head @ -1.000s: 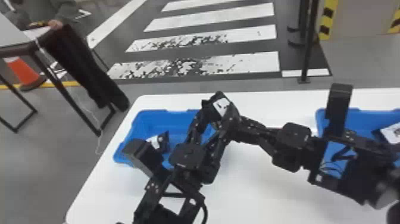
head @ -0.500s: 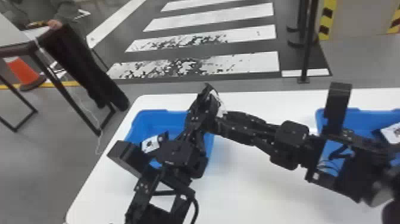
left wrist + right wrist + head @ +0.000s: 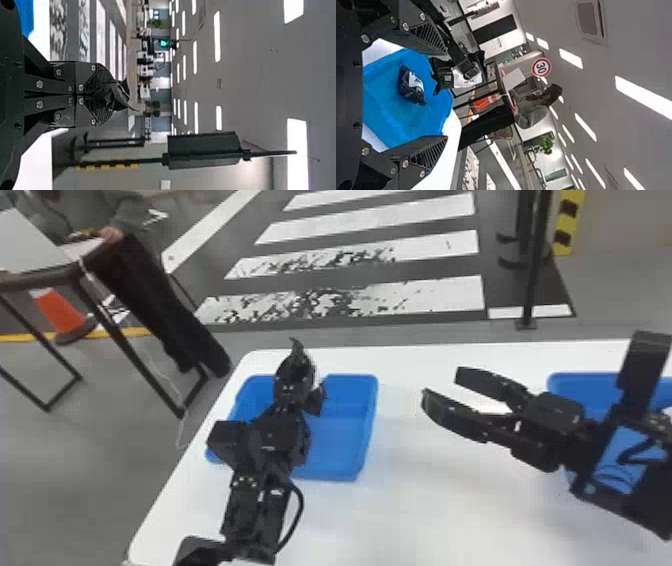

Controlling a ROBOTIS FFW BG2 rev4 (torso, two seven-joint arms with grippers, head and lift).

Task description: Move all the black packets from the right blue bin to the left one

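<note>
Firstly, the left gripper (image 3: 295, 377) is closed on a black packet (image 3: 443, 77) with a white label, held above the left blue bin (image 3: 335, 440). Within that bin lies a second black packet (image 3: 411, 86). The right gripper (image 3: 441, 386), fingers spread apart, is over the white worktop (image 3: 425, 500), between the bins. The left blue bin occupies the worktop's far left corner; the right blue bin (image 3: 582, 387) stands near its far edge, partly hidden by the right arm.

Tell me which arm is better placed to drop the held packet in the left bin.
Left, probably: its tool grips the packet near the left bin, while the right tool is open and empty.
</note>
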